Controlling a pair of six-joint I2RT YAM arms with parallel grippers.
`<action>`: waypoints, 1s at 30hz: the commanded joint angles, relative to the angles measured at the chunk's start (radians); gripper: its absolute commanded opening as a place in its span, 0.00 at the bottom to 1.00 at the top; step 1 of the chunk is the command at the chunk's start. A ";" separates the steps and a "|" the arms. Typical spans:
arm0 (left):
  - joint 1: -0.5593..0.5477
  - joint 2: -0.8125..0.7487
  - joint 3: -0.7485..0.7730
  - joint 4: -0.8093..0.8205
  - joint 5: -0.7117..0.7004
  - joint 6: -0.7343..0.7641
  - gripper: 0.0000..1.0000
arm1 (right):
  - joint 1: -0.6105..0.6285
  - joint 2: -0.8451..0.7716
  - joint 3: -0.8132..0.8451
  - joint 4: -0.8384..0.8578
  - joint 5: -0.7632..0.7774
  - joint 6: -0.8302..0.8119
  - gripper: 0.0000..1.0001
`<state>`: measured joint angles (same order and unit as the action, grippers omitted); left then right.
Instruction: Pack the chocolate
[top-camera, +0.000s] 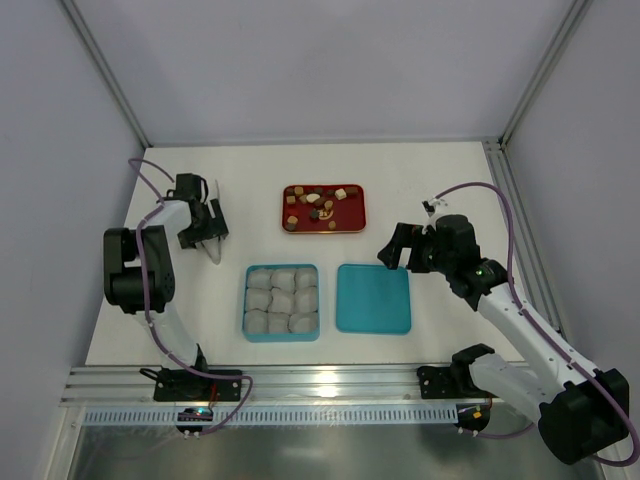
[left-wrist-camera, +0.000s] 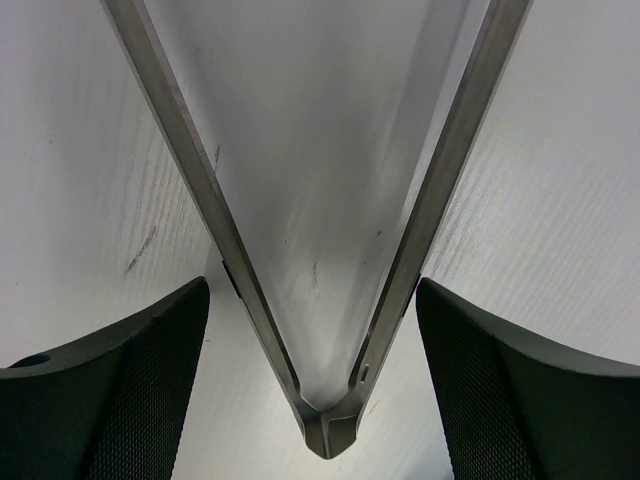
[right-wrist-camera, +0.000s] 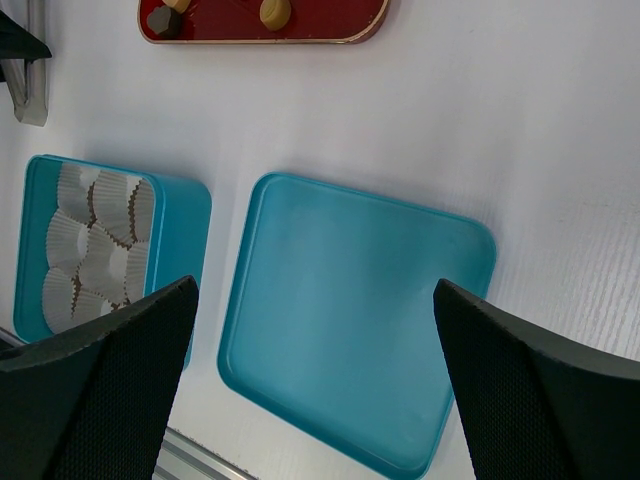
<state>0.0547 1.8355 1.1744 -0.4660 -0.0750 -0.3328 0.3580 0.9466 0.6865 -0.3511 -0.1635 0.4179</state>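
My right gripper (right-wrist-camera: 315, 290) hangs released with its fingers spread wide and nothing between them, over the teal lid (right-wrist-camera: 350, 320), which lies flat on the table at the lower middle of the overhead frame. My left gripper (left-wrist-camera: 312, 285) holds a pair of metal tongs. It sits at the left of the overhead frame, and its camera looks at the tongs and the white table under them rather than at the work.

As I judge it, packing has not begun. All the chocolate (top-camera: 322, 205) I can see, dark brown, tan and cream bits, lies loose in the red tray (top-camera: 358, 225) at the upper middle of the overhead frame. The teal box (top-camera: 248, 300), just left of the lid, holds nine white paper cups (top-camera: 283, 300) in three rows, and every one looks empty. All the pieces are yet to go into cups, and then I expect the lid goes on.

Nothing lies between either gripper and the tray. The pieces are tiny and crowded together, so picking out one could be fiddly.
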 joint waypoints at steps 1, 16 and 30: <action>0.005 0.001 0.031 0.026 -0.008 -0.008 0.82 | 0.004 -0.022 -0.001 0.043 0.002 0.004 1.00; -0.006 0.007 0.028 0.024 -0.016 -0.015 0.77 | 0.004 -0.035 -0.015 0.046 0.002 0.007 1.00; -0.012 0.013 0.031 0.021 -0.025 -0.020 0.68 | 0.004 -0.049 -0.024 0.043 0.009 0.007 1.00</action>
<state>0.0460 1.8374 1.1759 -0.4667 -0.0792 -0.3435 0.3580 0.9199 0.6682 -0.3443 -0.1635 0.4213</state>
